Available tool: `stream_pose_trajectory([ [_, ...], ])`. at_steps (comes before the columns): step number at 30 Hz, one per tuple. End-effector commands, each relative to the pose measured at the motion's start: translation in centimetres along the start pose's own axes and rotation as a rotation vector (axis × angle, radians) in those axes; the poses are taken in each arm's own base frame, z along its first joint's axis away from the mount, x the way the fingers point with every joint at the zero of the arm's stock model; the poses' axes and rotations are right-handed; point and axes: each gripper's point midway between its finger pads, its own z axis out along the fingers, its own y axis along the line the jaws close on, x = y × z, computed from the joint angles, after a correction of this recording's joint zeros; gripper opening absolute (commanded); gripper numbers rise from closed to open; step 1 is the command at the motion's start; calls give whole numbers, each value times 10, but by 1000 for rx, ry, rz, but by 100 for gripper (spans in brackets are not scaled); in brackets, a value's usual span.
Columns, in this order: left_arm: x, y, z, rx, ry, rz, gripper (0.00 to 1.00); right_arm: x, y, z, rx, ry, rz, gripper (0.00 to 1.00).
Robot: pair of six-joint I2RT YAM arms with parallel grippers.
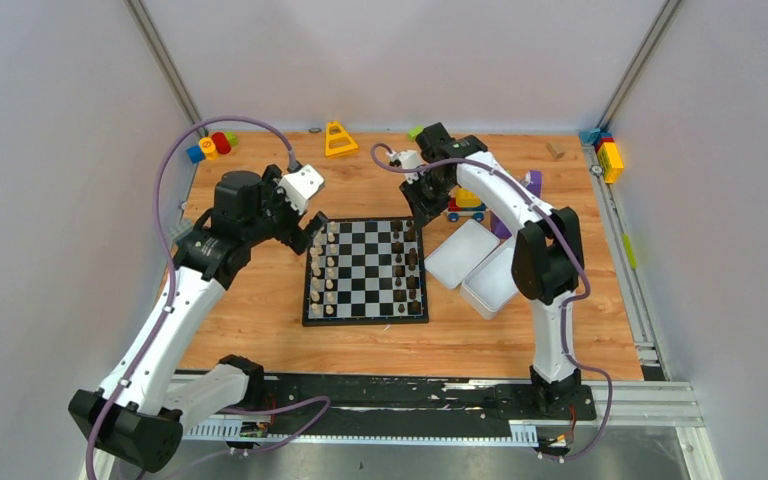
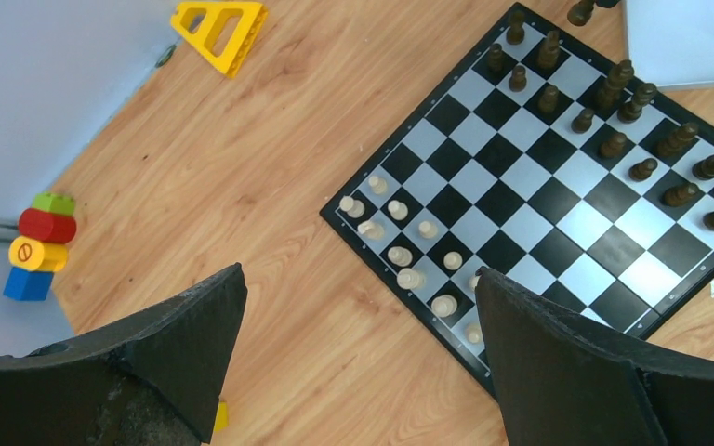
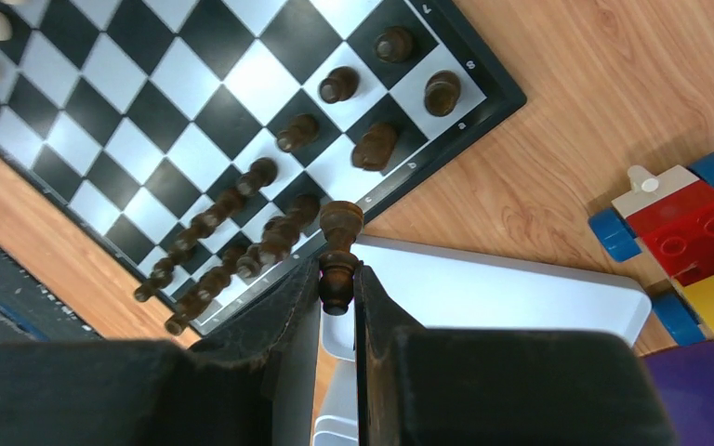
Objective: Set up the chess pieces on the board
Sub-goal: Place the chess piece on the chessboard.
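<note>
The board (image 1: 365,300) lies mid-table, with cream chess pieces (image 1: 325,270) along its left side and dark chess pieces (image 1: 407,270) along its right. My left gripper (image 2: 358,279) hangs open over the bare wood just off the board's cream edge (image 2: 521,200), nothing between its fingers; several cream pieces (image 2: 400,255) stand close to the right finger. My right gripper (image 3: 337,279) is shut on a dark brown piece (image 3: 339,246), held above the board's far right corner (image 3: 195,93) beside the rows of dark pieces (image 3: 242,232). From above, this gripper (image 1: 422,205) sits at that corner.
A white tray (image 1: 490,280) and its lid (image 1: 460,252) lie right of the board. A toy vehicle (image 3: 679,218) stands behind them. A yellow triangle block (image 1: 339,138) and stacked coloured blocks (image 1: 210,146) sit at the back left, more blocks (image 1: 608,155) at the right rail.
</note>
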Motion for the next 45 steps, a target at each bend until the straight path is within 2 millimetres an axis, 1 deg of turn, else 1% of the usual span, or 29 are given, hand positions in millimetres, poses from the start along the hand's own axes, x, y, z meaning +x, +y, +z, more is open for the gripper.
stream_pose_trajectory([
  [1, 7, 5, -13, -46, 15, 7, 100, 3, -11, 3, 108, 91, -42, 0],
  [3, 6, 4, -15, -48, 7, 5, 100, 7, -10, 12, 129, 122, -63, 0],
  [7, 2, 3, -17, -47, -16, 1, 100, 8, -8, 24, 133, 145, -73, 0],
  [24, 6, 4, -20, -55, -16, -1, 100, 9, -2, 52, 110, 191, -96, 0],
  [30, 7, 4, -19, -55, -15, 0, 100, 13, 0, 55, 104, 212, -104, 0],
  [45, 7, 4, -19, -56, -16, -3, 100, 19, 4, 54, 97, 236, -126, 0],
])
